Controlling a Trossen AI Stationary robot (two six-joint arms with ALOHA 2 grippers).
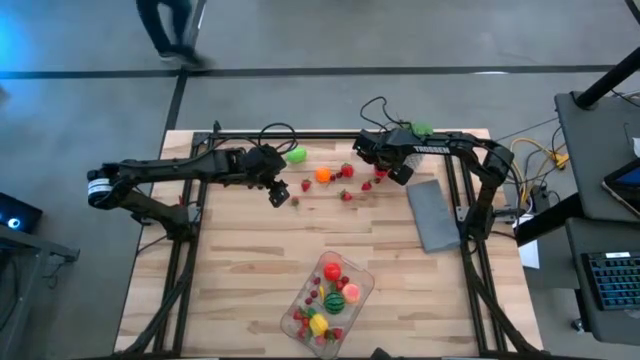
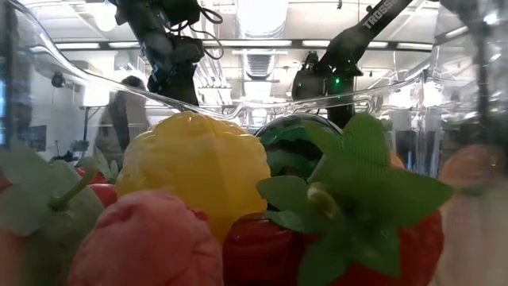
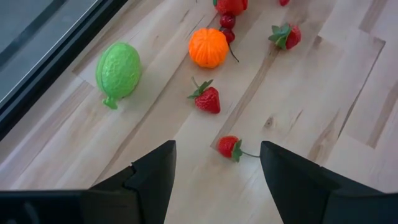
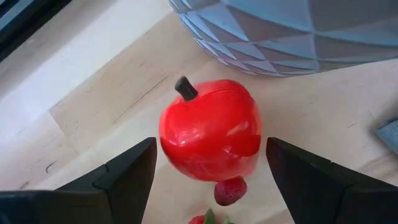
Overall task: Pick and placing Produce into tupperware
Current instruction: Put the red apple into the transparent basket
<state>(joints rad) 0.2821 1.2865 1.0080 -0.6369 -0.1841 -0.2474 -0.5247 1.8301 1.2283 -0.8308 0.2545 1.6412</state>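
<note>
Straddling a red apple (image 4: 210,137) far beyond the tupperware (image 1: 329,296), the right gripper (image 4: 210,165) stands with fingers spread, apparently lining up a grasp; the left gripper (image 3: 217,163), likewise spread and empty, hovers over a strawberry (image 3: 228,146) nearby, probably its next pick

Counter (image 1: 240,260) is pale wood planks with dark arms over it; loose on it are a light green fruit (image 3: 117,70), an orange one (image 3: 208,47), red strawberries (image 3: 208,99) with green leaves and a glossy red apple (image 4: 210,138) with a dark stem. The grey slab (image 1: 432,214) is plain. The clear tupperware (image 1: 352,295) holds red, yellow, pink and dark green striped pieces.
</note>
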